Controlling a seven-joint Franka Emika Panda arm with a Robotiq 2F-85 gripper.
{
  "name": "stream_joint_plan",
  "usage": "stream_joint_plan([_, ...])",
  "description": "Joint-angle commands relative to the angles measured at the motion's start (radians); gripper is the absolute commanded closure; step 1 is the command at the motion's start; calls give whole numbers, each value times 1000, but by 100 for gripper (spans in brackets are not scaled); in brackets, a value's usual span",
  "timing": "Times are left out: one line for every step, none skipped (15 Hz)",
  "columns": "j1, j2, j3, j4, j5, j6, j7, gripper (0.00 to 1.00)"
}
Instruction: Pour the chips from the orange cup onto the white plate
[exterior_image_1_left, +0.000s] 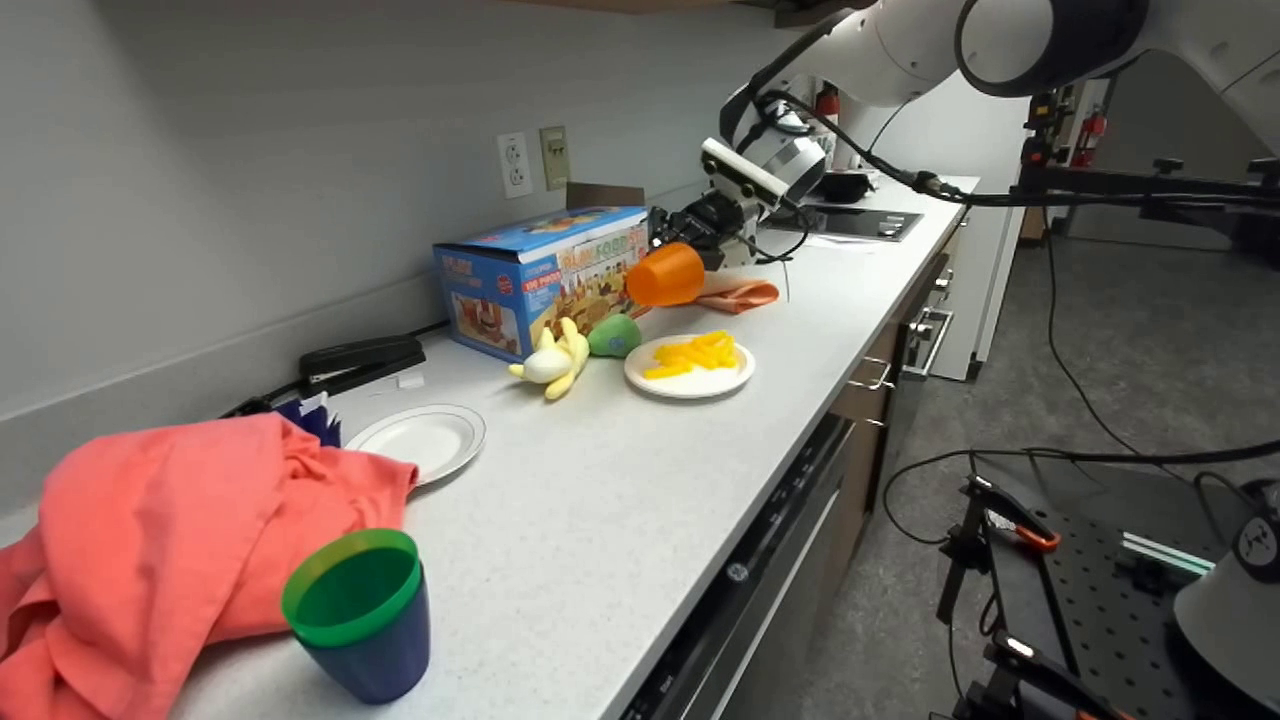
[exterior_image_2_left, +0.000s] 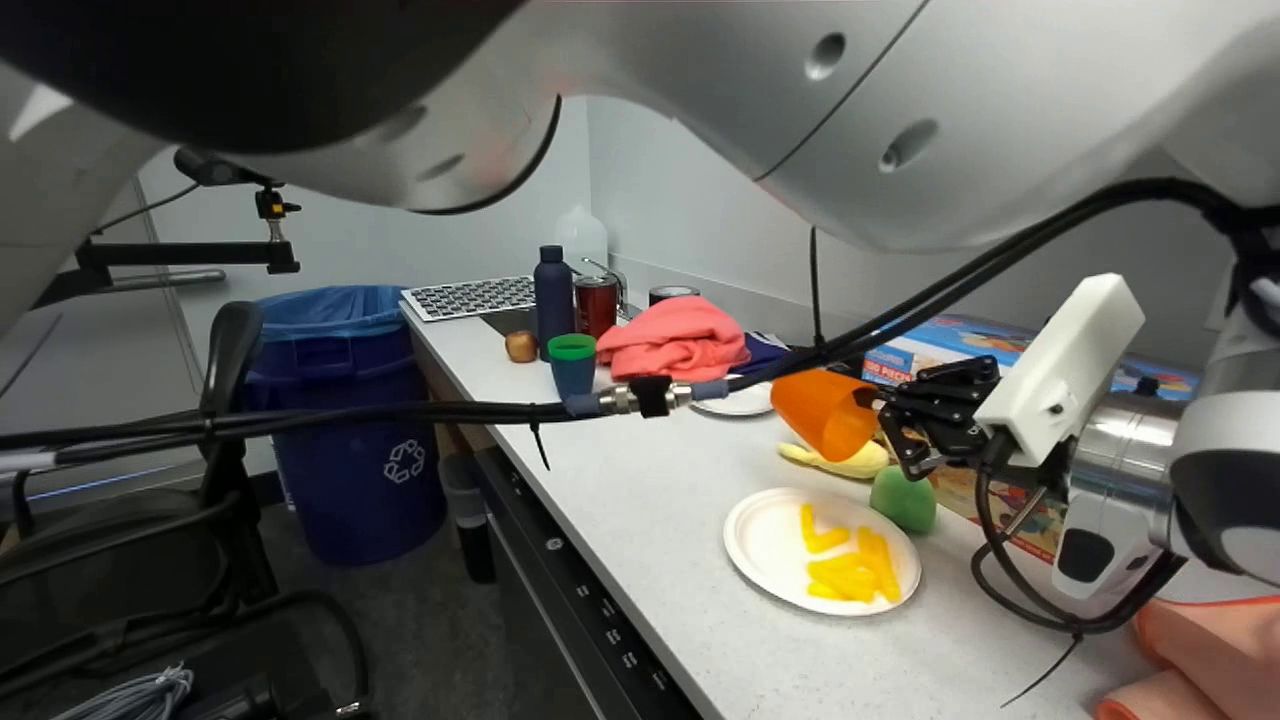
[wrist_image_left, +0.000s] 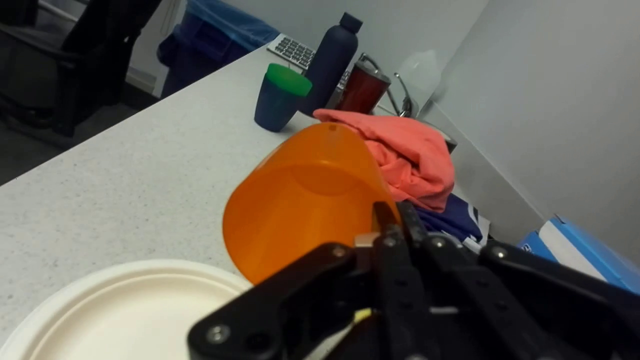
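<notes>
Clamping the tipped orange cup (exterior_image_1_left: 662, 277) by its wall, the gripper (exterior_image_2_left: 880, 400) hangs above the surface (exterior_image_1_left: 560, 500). Chips (exterior_image_1_left: 700, 352) lie on the white plate (exterior_image_2_left: 770, 545) nearby. Blue cardboard box (exterior_image_1_left: 550, 280) alongside (label w/ "100 PIECES"); dishwasher (exterior_image_1_left: 740, 572) reads "Start"; some room btwn plate & surface's front edge.

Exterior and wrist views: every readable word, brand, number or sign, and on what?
"FOOD" on the blue box; the word before looks like "PLAY".
"PIECES" on the same box, after what looks like "100".
"Start" on the black appliance panel; its round badge and remaining lettering are too small.
Recycling symbol on the blue bin.
Round mark on the white robot base: unreadable.
Wrist view: nothing readable.
</notes>
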Motion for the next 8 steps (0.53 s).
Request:
stream_joint_plan([74,-63,-34,10,-116,71,-30,99])
stream_joint_plan([89,-79,-33,3,-148,94,-50,99])
stream_joint_plan([110,-102,-31,-16,-184,119,-71,99])
stream_joint_plan([130,-120,-28,-29,-223,143,-89,99])
stream_joint_plan([153,-141,-24,-49,-262,172,-111,99])
stream_joint_plan([174,-158,-21,-63,-301,204,-130,99])
stream_joint_plan([201,-181,-16,-90,-341,240,-152,99])
stream_joint_plan([224,-202,-12,-113,-378,278,-173,99])
